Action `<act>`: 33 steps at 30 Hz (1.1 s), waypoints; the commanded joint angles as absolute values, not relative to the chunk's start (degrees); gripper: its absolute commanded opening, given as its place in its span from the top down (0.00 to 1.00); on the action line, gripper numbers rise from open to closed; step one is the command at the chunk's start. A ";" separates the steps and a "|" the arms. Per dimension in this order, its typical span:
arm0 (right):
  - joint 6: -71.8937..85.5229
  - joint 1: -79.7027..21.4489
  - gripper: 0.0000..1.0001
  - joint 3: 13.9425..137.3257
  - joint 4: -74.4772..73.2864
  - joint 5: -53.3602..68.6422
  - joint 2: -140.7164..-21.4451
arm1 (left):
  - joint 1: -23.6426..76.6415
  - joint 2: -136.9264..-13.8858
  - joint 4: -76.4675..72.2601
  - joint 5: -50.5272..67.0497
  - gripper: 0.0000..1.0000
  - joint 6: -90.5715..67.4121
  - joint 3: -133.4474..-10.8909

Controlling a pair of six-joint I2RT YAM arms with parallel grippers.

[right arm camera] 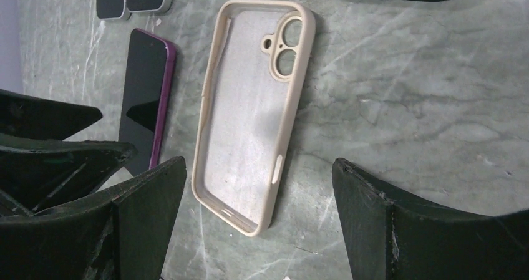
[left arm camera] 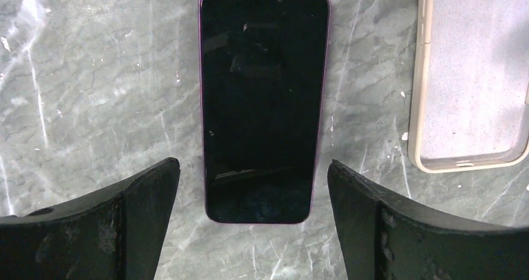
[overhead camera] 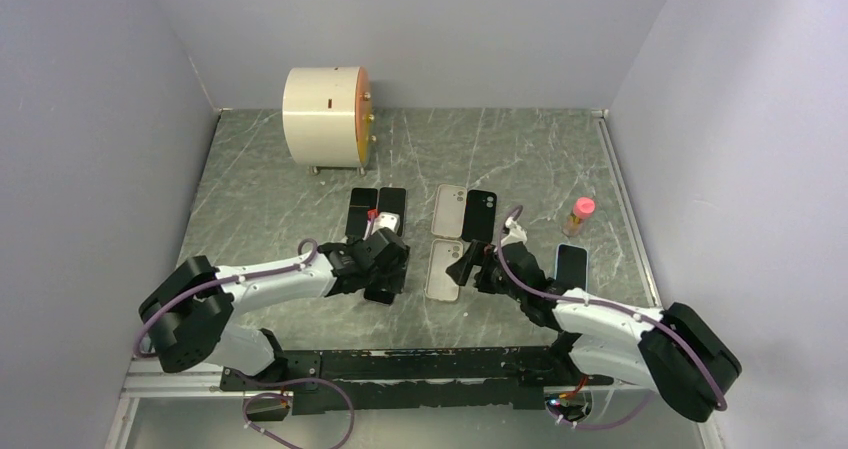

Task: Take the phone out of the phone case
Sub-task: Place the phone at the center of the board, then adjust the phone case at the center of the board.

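Note:
A dark-screened phone [left arm camera: 263, 99] with a purple rim lies flat and face up on the marble table, out of any case. My left gripper [left arm camera: 252, 166] stands open above its near end, one finger on each side, neither touching it. Just to its right lies an empty beige phone case [right arm camera: 249, 118], inside up, with its camera cut-out at the far end. My right gripper [right arm camera: 259, 163] is open over the near end of that case and holds nothing. From above, the left gripper [overhead camera: 383, 261] and right gripper [overhead camera: 468, 266] hover side by side, with the case [overhead camera: 440, 274] between them.
A second beige case [overhead camera: 449, 209] and a black case [overhead camera: 480, 214] lie further back. Two dark phones [overhead camera: 362, 212] rest at the back left, another phone [overhead camera: 571, 264] at the right. A pink-capped bottle [overhead camera: 579, 216] and a white cylinder [overhead camera: 325, 114] stand behind.

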State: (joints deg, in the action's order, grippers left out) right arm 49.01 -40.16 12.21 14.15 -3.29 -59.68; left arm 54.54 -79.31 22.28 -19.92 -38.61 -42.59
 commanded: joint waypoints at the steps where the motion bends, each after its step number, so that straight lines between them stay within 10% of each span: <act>1: 47.16 -40.01 0.10 15.30 19.73 -1.17 -63.56 | 53.40 -81.16 20.05 -17.65 0.09 -39.40 -42.91; 33: 46.25 -37.01 0.11 14.82 24.27 1.06 -66.46 | 52.65 -88.68 23.93 -19.51 0.28 -45.31 -46.87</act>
